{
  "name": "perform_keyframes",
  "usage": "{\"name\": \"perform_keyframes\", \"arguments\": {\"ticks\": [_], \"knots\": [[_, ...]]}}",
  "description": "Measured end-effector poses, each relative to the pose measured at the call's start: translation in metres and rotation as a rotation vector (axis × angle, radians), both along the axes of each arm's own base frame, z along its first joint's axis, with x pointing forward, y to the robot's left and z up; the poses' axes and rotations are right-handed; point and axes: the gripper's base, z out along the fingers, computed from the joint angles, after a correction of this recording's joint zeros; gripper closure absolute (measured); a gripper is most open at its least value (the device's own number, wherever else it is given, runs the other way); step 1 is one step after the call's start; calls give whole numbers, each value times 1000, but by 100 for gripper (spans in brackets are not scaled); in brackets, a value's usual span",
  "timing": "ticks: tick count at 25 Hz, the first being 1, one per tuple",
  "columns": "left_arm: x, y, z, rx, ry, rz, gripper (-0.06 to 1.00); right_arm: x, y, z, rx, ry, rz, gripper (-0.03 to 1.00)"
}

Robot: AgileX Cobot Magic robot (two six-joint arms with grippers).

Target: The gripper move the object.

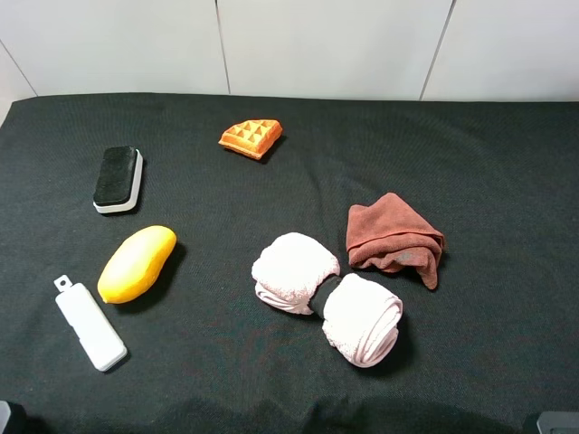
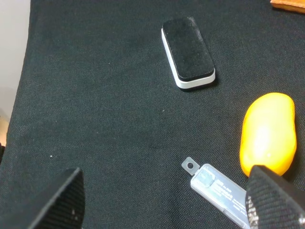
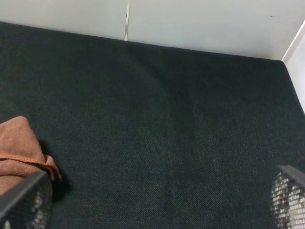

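Observation:
On the black cloth table lie an orange waffle piece, a black-and-white eraser, a yellow mango, a white flat stick, a rolled pink towel and a crumpled brown cloth. My left gripper is open and empty, raised at the table's near left; the eraser, mango and white stick lie ahead of it. My right gripper is open and empty at the near right, with the brown cloth beside one finger.
White wall panels stand behind the table's far edge. Only small parts of the arms show at the bottom corners of the exterior high view, the left and the right.

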Motion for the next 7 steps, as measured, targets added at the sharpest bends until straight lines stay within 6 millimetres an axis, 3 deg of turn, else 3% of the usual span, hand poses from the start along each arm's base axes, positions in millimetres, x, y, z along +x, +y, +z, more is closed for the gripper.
{"name": "perform_keyframes", "arguments": {"ticks": [7], "knots": [[0, 0, 0, 0, 0, 0, 21, 0, 0, 0, 0, 0, 0, 27]]}}
